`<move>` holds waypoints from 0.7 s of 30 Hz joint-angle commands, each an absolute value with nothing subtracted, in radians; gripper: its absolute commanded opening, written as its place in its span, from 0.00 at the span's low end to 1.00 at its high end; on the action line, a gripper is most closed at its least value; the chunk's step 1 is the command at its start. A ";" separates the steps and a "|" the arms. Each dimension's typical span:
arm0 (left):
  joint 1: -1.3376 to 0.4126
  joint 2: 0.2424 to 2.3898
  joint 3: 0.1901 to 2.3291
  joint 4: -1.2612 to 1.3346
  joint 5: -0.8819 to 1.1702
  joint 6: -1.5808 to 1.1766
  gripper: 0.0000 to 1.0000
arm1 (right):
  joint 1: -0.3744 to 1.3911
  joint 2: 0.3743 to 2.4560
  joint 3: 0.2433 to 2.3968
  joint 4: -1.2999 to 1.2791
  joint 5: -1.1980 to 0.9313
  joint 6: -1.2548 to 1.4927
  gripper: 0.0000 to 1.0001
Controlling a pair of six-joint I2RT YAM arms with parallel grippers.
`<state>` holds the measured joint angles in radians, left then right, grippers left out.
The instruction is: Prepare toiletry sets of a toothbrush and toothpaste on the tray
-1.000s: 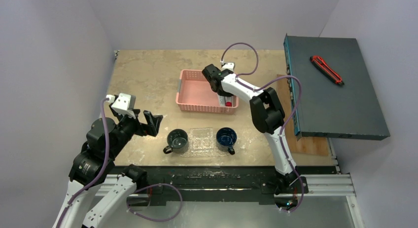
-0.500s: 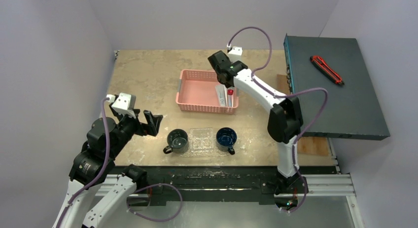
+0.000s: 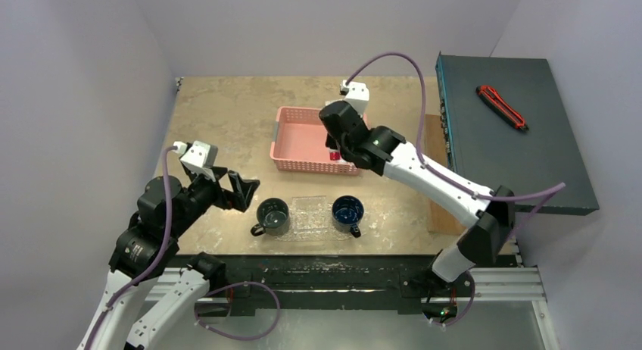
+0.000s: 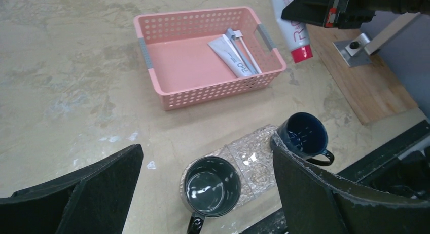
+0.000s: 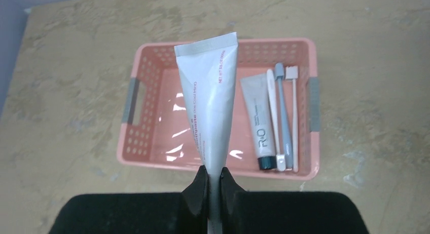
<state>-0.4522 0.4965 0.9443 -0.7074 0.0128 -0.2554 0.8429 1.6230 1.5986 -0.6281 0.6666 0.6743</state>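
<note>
A silver-grey squeeze tube (image 5: pixel 209 97) is clamped between the jaws of the right gripper (image 5: pixel 213 182), whose fingers (image 5: pixel 201 187) are pressed flat against its narrow end. In the right wrist view the crimped end is seen pointing away from the camera, and the cap is hidden behind the fingers. In the left wrist view the tube's red cap is shown, poking out below the gripper with the tube tilted. From above, nearly all of the tube is covered by the wrist and just the red cap is seen, over the near right part of the pink basket (image 3: pixel 291 138); the tube is held in the air above the basket floor.

The basket's contents are shown best by the right wrist view: a second tube (image 5: pixel 259 125) with a dark cap and three thin brushes (image 5: pixel 282 117) lie side by side along the right end.

The jaws of the left gripper (image 4: pixel 205 148) stand wide apart, at the near left of the table (image 3: pixel 227 115). Between them, the left wrist view shows the tray (image 4: pixel 252 158), see-through and embossed, lying between a grey-green mug (image 4: pixel 210 186) and a blue mug (image 4: pixel 303 134). The tray lies nearer than the basket and well apart from the held tube. Whether the mugs stand on its ends or just beside them cannot be told.
</note>
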 commanded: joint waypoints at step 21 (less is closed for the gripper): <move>-0.462 0.583 0.816 -0.343 0.597 -0.646 1.00 | 0.935 1.204 1.150 -0.074 0.224 0.881 0.00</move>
